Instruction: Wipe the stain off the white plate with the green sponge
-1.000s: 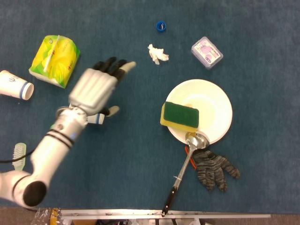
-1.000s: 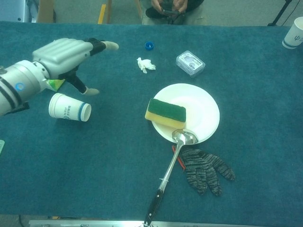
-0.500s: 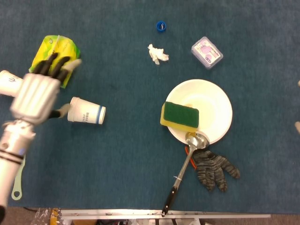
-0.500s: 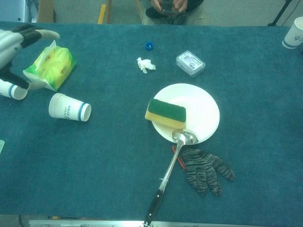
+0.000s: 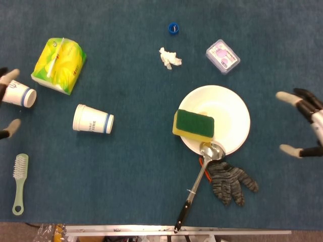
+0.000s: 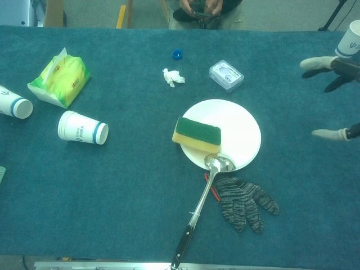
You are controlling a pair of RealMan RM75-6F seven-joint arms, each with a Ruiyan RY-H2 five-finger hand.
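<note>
The green sponge [image 5: 194, 123] [image 6: 197, 135], green on top and yellow underneath, lies on the left rim of the white plate [image 5: 234, 118] [image 6: 244, 126]. A faint yellowish mark shows on the plate just right of the sponge. My right hand [image 5: 312, 115] [image 6: 337, 66] reaches in from the right edge, well right of the plate, fingers spread and holding nothing. Of my left hand [image 5: 7, 76] only spread fingertips show at the far left edge of the head view, far from the plate. The chest view does not show it.
A spoon [image 5: 202, 174] rests its bowl on the plate's near rim, beside a grey glove [image 5: 229, 181]. Two paper cups [image 5: 93, 119] [image 5: 17, 92], a tissue pack [image 5: 59, 59] and a brush [image 5: 19, 184] lie left. A blue cap [image 5: 173, 28], crumpled tissue [image 5: 169, 58] and plastic box [image 5: 222, 55] lie behind.
My left arm has swung left from the table's middle to the far left edge. My right hand has come into view at the right edge. Sponge and plate have not moved.
</note>
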